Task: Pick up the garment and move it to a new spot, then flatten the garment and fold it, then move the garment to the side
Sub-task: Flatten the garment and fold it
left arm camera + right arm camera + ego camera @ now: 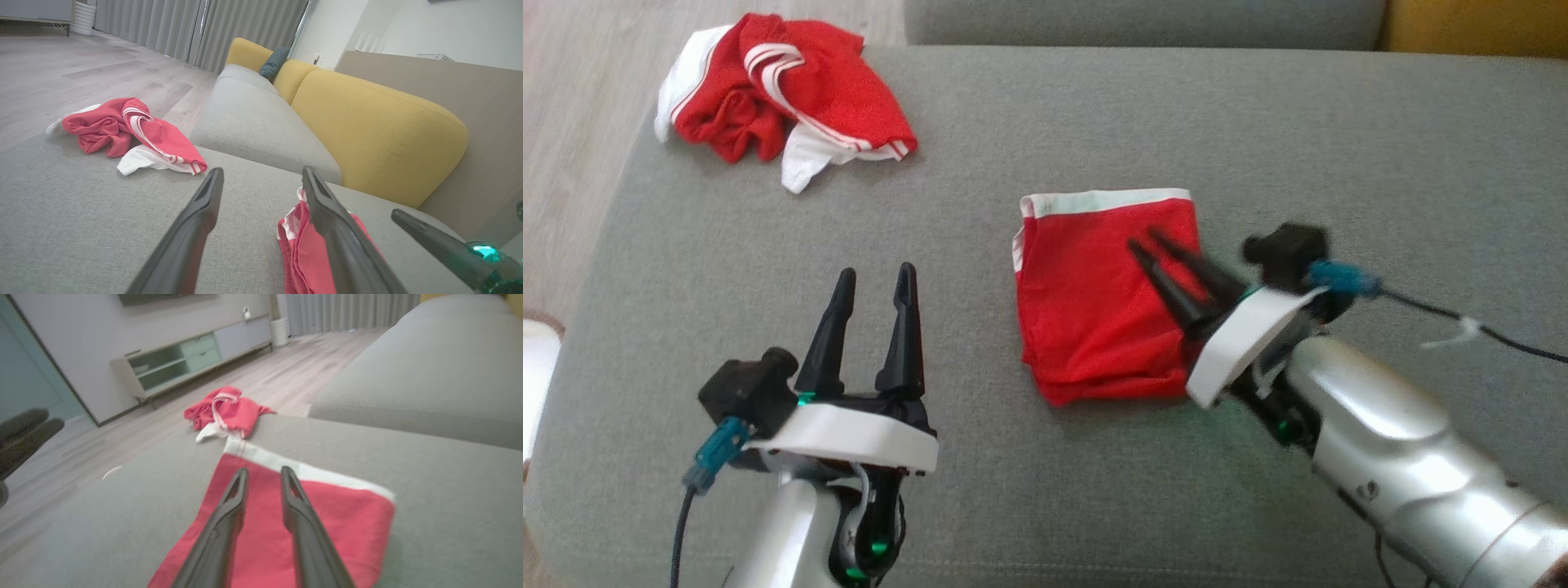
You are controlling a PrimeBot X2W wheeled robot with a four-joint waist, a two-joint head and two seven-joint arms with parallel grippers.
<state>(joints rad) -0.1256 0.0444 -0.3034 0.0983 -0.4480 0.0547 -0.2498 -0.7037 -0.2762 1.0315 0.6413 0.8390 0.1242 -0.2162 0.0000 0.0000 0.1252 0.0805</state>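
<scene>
My folded red garment (1094,310) lies flat near the middle of the grey cushion (1298,131), with its white band toward the cushion's back. My right gripper (1145,238) hangs over it, fingers slightly parted and pinching nothing. My left gripper (876,273) is spread wide and empty above the cushion's front. A crumpled red garment (784,98) sits at the cushion's far left corner.

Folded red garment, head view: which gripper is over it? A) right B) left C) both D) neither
A: the right gripper has its fingers over the right part of the folded red garment, while the left gripper stands apart from it, over the bare grey cushion.
</scene>
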